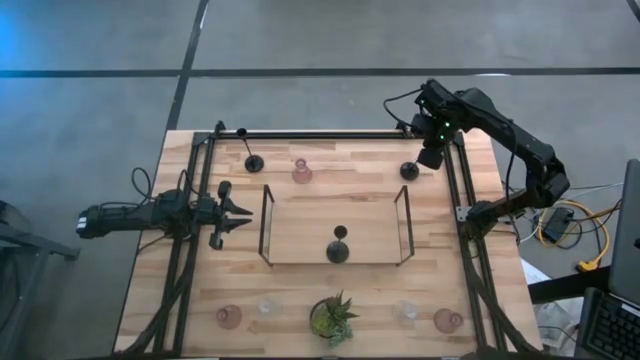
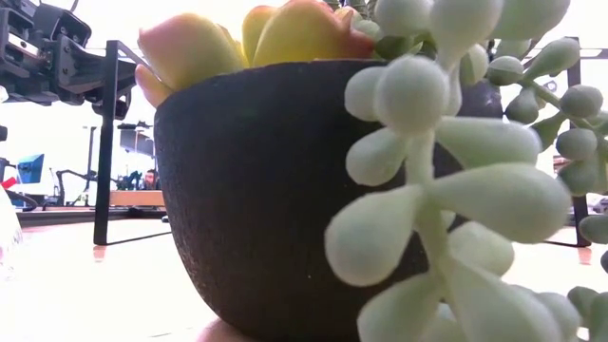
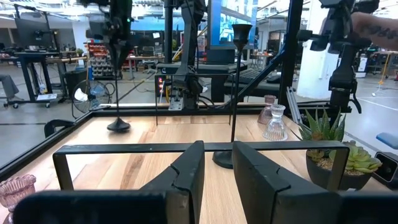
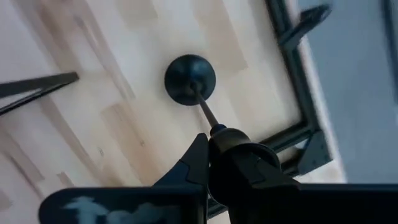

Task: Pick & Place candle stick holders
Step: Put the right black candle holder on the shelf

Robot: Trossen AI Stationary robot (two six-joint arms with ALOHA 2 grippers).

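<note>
Seen by the right wrist: right claw (image 4: pixel 214 155) closed around black candle holder (image 4: pixel 190 79) top, far right on desk (image 1: pixel 350 290). Left claw (image 1: pixel 238 211) open, left of tray (image 1: pixel 335 230).

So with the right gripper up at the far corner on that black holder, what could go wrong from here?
1. The right gripper grips the black candle holder only at its cup, above a thin stem; it may swing or tilt when carried.
2. The tray has raised wire ends, which the dangling base could clip going in.
3. Another black holder already stands in the tray; setting down too near could topple it.
The left gripper waits beside the tray.
</note>
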